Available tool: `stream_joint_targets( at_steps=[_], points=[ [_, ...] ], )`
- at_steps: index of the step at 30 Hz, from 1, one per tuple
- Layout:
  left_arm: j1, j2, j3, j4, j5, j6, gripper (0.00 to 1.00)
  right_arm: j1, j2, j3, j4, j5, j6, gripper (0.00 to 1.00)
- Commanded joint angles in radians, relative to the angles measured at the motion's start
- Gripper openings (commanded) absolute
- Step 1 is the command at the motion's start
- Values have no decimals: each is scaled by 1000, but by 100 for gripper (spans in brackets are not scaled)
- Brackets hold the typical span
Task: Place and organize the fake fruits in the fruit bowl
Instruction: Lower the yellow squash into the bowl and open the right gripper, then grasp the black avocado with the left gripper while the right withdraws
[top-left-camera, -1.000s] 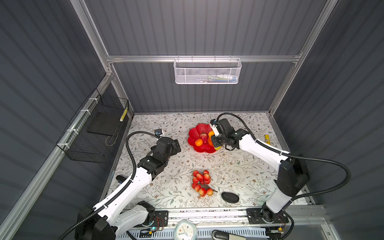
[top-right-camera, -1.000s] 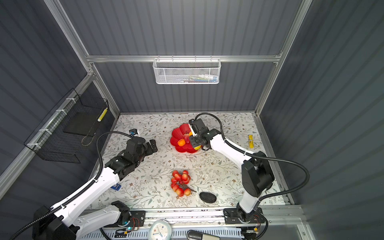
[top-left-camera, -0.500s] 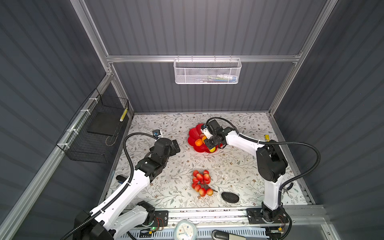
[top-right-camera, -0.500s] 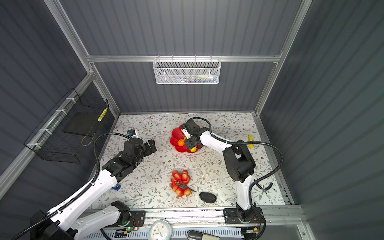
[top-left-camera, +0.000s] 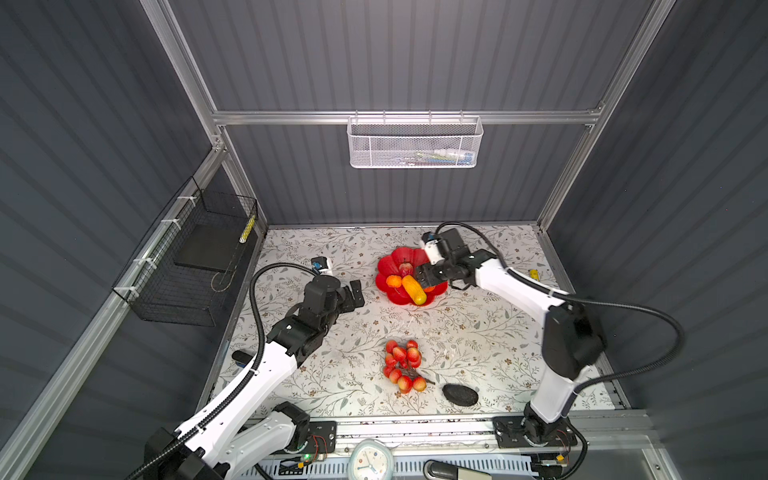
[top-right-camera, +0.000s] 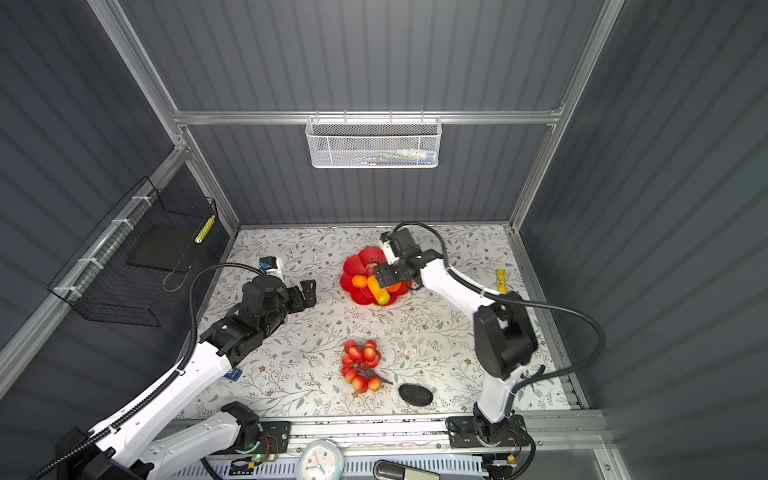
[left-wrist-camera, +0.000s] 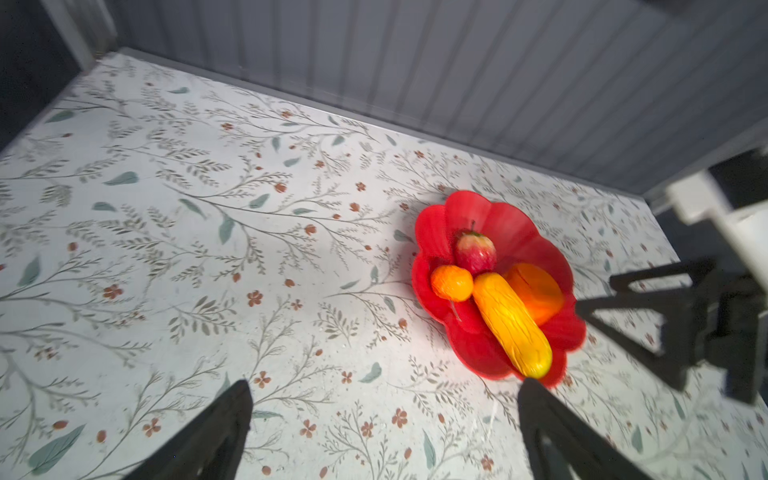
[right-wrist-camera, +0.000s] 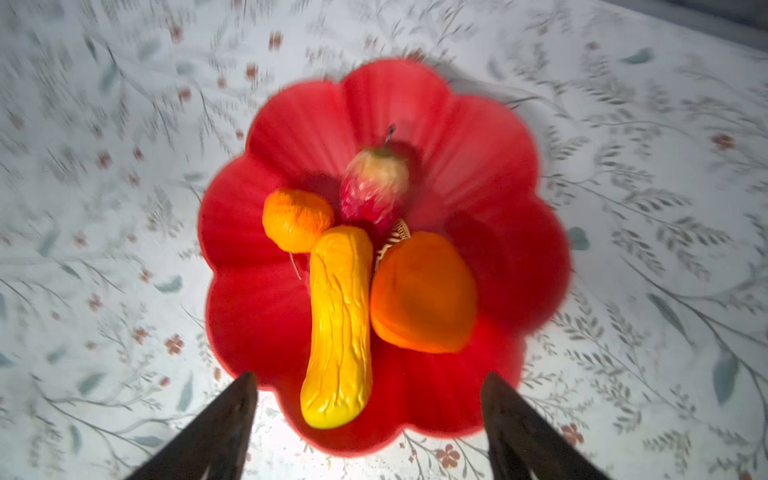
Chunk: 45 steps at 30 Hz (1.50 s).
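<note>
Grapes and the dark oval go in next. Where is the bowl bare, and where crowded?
Bare: the fruit bowl's petals behind the strawberry, toward the back wall, and those outside the small orange. Crowded: the middle, where strawberry, small orange, yellow oblong and large orange sit packed together, with the open right gripper above.

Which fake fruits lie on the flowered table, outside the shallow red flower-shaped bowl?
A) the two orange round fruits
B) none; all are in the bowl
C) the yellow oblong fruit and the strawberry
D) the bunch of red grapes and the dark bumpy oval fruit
D: in both top views the bunch of red grapes and the dark bumpy oval fruit lie on the flowered table, apart from the shallow red flower-shaped bowl.
</note>
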Motion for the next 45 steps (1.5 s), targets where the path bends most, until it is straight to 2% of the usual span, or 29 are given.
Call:
stream_joint_targets(
  at_steps=[1, 3, 4, 8, 11, 17, 24, 29, 37, 39, 45],
  points=[
    [3, 57, 73, 13, 250, 114, 96, -94, -218, -178, 161, -94, 222, 89],
    [-12, 100, 89, 14, 364, 153, 94, -151, -337, -305, 228, -110, 296, 93],
    [-36, 119, 99, 10, 387, 172, 93, -177, -387, -357, 247, -115, 322, 94],
    [-252, 221, 179, -80, 350, 325, 92, -300, -550, -532, 294, -145, 417, 97],
    [-341, 290, 200, -84, 426, 368, 90, -396, -613, -605, 289, -182, 465, 98],
    [-583, 420, 296, -163, 390, 464, 90, -518, -622, -670, 295, -253, 521, 99],
    [-793, 623, 365, -189, 376, 495, 91, -551, -617, -695, 319, -312, 543, 99],
    [-855, 750, 401, -160, 372, 485, 92, -556, -647, -724, 328, -311, 558, 99],
    [-866, 865, 420, -138, 310, 471, 93, -560, -694, -753, 315, -320, 560, 99],
    [-866, 886, 428, -139, 291, 469, 88, -560, -699, -755, 313, -321, 558, 99],
    [-865, 933, 444, -126, 263, 442, 68, -561, -703, -761, 322, -326, 564, 99]
  ],
)
